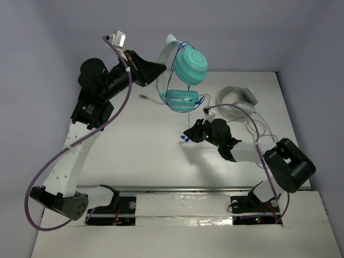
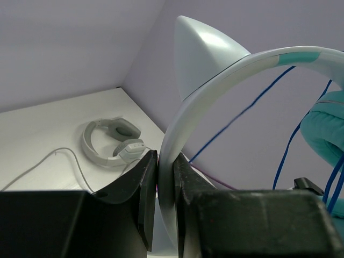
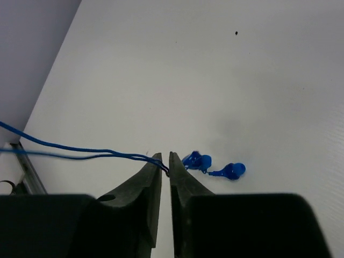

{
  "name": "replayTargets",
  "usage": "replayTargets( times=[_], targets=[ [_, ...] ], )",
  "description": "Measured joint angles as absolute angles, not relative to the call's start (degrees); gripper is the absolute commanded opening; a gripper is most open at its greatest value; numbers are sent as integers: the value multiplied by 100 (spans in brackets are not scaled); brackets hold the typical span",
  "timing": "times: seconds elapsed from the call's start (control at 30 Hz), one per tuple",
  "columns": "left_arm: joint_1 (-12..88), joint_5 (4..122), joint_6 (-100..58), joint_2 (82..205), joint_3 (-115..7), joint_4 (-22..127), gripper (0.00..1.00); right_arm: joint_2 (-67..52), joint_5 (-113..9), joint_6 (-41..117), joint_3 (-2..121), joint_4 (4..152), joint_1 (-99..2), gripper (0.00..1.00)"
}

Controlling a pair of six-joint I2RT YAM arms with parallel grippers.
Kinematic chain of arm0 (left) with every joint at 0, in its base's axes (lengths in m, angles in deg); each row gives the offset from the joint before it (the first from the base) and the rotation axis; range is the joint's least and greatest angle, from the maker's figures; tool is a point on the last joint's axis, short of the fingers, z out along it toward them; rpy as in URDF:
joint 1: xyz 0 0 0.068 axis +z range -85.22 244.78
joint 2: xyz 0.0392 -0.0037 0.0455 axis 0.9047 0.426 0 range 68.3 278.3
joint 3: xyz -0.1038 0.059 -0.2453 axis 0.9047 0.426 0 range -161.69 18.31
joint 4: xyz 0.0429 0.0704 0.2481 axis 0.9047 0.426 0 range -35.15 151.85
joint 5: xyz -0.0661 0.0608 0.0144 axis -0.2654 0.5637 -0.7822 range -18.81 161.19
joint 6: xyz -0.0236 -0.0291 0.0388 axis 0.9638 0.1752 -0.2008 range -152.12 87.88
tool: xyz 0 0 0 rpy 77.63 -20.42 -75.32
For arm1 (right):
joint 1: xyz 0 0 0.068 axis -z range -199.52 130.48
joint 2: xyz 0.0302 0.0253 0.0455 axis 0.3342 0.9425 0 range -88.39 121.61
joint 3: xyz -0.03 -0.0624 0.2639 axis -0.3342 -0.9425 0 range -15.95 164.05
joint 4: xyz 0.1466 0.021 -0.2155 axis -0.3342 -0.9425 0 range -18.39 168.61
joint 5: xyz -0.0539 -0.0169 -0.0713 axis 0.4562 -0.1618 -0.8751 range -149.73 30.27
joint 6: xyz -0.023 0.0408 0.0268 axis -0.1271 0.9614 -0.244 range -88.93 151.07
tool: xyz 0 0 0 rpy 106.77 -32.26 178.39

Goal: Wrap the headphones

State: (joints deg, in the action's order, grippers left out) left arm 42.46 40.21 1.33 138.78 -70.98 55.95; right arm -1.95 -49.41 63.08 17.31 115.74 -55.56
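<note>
— Pale lilac walls (image 1: 54, 32), white tabletop (image 1: 134, 150). Where are the teal over-ear headphones (image 1: 189, 67)?
— Upper middle of the top view, apparently lifted off the surface. The left gripper (image 2: 165, 161) has its fingers clamped on the whitish headband (image 2: 215, 80).
— And the right gripper (image 3: 165, 161)?
— Centre of the top view, fingers pressed together on the thin blue cable (image 3: 80, 150), just short of its two blue earbuds.
— Risks?
— That pinch sits close to the tip, so I judge that tension while winding could pull the cable free. The headband looks smooth and curved, so it may swivel in the left fingers. Slack loops could snag the white-grey headphones (image 1: 239, 99) at the right of the frame.
</note>
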Motion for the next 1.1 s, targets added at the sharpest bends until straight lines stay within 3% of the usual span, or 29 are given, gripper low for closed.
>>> replayTargets(
  times=[0.03, 0.13, 0.37, 0.63, 0.87, 1.1],
  targets=[
    [4246, 4039, 144, 13878, -7101, 5595, 0, -150, -4941, 6338, 1731, 11611, -5556, 7],
    [4257, 4179, 150, 13880, -7111, 5602, 0, -82, -4938, 6391, 1731, 11661, -5556, 0],
    [4313, 5077, 150, 13880, -7096, 5619, 0, -296, -5118, 6441, 1726, 11528, -5894, 0],
    [4515, 6362, -11, 14031, -6902, 5654, 0, -956, -5878, 6481, 1610, 10824, -7267, 0],
    [4593, 7772, -584, 14262, -6701, 5844, 0, -1723, -6667, 6616, 1661, 9360, -8240, 0],
    [4617, 9059, -1279, 14632, -6211, 5823, 0, -2305, -7395, 6603, 2743, 7366, -9186, 0]
  ],
)
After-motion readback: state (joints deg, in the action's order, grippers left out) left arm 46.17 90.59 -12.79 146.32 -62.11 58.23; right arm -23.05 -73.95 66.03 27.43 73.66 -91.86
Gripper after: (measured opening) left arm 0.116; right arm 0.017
